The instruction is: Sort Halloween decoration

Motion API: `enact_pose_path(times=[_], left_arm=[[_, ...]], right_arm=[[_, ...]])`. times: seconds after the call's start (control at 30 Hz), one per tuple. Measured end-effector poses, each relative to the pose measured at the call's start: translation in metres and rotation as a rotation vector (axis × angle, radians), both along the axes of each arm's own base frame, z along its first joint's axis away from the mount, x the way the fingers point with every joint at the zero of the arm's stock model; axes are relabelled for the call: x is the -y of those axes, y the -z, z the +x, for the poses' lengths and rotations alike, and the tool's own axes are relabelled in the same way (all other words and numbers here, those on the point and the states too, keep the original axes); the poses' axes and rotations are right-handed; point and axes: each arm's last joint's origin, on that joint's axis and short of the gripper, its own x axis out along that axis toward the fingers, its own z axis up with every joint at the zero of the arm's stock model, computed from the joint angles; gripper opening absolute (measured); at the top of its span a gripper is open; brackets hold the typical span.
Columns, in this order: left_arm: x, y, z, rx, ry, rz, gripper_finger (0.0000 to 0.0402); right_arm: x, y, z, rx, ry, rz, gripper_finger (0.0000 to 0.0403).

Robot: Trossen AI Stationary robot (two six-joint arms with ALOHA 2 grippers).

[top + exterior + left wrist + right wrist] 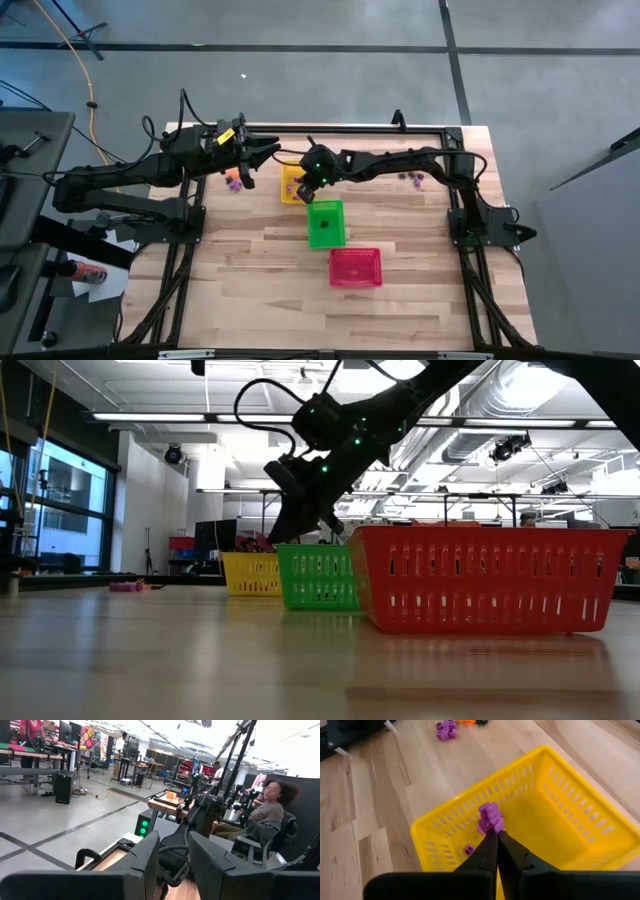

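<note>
Three mesh baskets ran diagonally through the centre of the high view: yellow basket (291, 186), green basket (325, 223) below and right of it, red basket (355, 267) lowest. The right gripper (496, 831) hung over the yellow basket, its fingers clenched on a purple trinket (490, 818), with another small purple piece (469, 849) already lying on that basket's floor. The green basket held one dark item (324, 222); the red one looked empty, though its floor was hard to read. Sorting seemed barely begun: loose trinkets (234, 183) lay on the table left of the yellow basket, and another scatter (411, 178) sat right of centre, under the right arm. The left gripper (272, 153) waited upper left of the baskets, its fingers parted and holding nothing.
</note>
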Motion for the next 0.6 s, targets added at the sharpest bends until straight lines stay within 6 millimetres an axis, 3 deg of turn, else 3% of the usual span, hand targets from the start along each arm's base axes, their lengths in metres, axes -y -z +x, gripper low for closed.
enact_pose_path(times=[0.33, 0.6], left_arm=[[0.0000, 0.0000, 0.0000, 0.000, 0.000, 0.000, 0.0097], [0.0000, 0.0001, 0.0000, -0.001, 0.000, 0.000, 0.0097]], right_arm=[[0.0015, 0.0013, -0.0013, -0.008, 0.013, 0.015, 0.0007], [0.0026, 0.0014, -0.0015, -0.003, 0.034, 0.032, 0.0102]])
